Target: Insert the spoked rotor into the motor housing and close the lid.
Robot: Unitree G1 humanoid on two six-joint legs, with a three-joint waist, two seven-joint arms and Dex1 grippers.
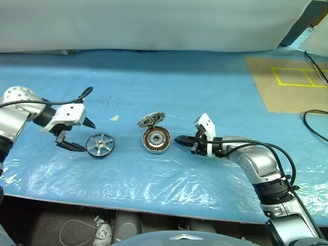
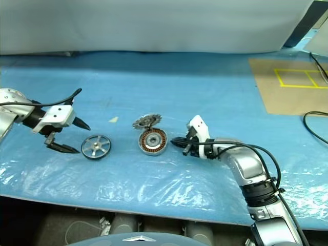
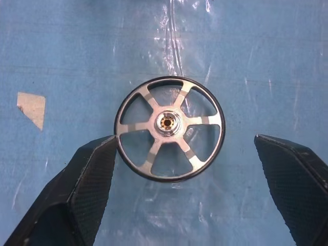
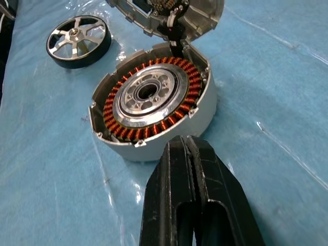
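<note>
Silver-grey spokes mark the spoked rotor [image 1: 100,145], lying flat on the blue plastic sheet [image 1: 169,87] well to the left of the motor housing [image 1: 156,140]. Just beyond the rotor, on the side away from the housing, the left gripper [image 1: 79,135] hovers with its fingers spread wide, holding nothing. Behind the housing the lid [image 1: 151,120] stands tilted open. Right of the housing, the right gripper [image 1: 179,140] points at its wall, fingers pressed together, empty.
</note>
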